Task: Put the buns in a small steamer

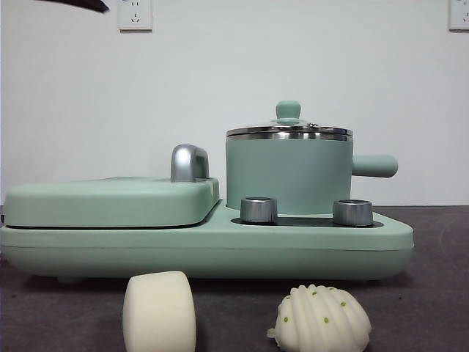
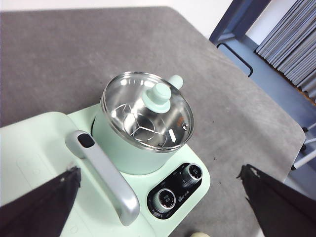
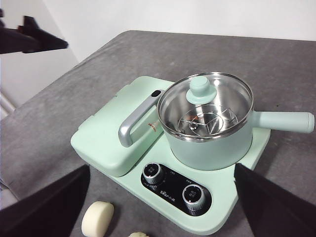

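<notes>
Nothing done: both buns [image 1: 159, 312] on bench [image 1: 440, 279], steamer [image 1: 289, 170] lid on, left tool [image 2: 158, 197] and right tool [image 3: 163, 202] open, empty.

1. A mint-green cooker base [image 1: 220, 249] stands on a grey table [image 1: 440, 293]; the table lies under the base and reaches out on all its sides.
2. On one half of the base lies a flat green griddle lid [image 1: 110, 202], closed.
3. A curved chrome handle [image 3: 136, 121] runs across the griddle lid, on the side near the middle of the base.
4. Two round steel knobs [image 1: 259, 210] [image 1: 352, 213] sit on a black panel [image 3: 175, 187] at the front edge of the base.
5. On the white wall [image 1: 220, 73] behind the base are two sockets [image 1: 135, 14] [image 1: 459, 14].
</notes>
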Robot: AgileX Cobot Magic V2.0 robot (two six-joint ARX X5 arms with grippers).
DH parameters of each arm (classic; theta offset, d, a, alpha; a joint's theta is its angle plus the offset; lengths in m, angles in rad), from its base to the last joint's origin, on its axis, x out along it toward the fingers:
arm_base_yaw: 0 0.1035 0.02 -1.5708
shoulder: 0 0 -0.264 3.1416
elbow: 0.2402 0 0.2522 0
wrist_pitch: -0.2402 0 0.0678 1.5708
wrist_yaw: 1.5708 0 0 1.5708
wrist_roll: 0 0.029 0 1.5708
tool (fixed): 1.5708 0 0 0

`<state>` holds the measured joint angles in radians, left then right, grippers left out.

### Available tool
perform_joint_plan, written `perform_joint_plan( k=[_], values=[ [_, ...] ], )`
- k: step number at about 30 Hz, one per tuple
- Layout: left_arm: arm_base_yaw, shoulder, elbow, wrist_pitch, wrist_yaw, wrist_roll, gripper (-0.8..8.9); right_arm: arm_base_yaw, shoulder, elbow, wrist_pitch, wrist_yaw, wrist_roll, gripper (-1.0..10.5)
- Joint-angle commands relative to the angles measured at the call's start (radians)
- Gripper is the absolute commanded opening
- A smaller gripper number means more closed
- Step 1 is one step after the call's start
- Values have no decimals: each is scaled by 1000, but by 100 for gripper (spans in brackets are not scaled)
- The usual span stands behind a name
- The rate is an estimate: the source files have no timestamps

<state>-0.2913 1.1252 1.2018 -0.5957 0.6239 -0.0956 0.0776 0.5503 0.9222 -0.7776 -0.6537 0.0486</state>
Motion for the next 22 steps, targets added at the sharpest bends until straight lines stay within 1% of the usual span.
perform_joint_plan(
  k=[1, 8, 14, 17, 22],
  values=[
    [-18, 77, 82, -16, 5, 8, 531, 2, 3, 16, 8, -1, -4, 468],
    [-59, 330, 314, -179, -4, 80, 531, 2, 3, 16, 21, -1, -4, 468],
    [-116, 544, 534, -312, -12, 113, 530, 2, 3, 16, 29, -1, -4, 468],
    [-152, 655, 673, -410, -74, 154, 530, 2, 3, 16, 36, -1, -4, 468],
    [-212, 848, 951, -606, -219, 227, 530, 2, 4, 16, 41, -1, -4, 468]
  ],
)
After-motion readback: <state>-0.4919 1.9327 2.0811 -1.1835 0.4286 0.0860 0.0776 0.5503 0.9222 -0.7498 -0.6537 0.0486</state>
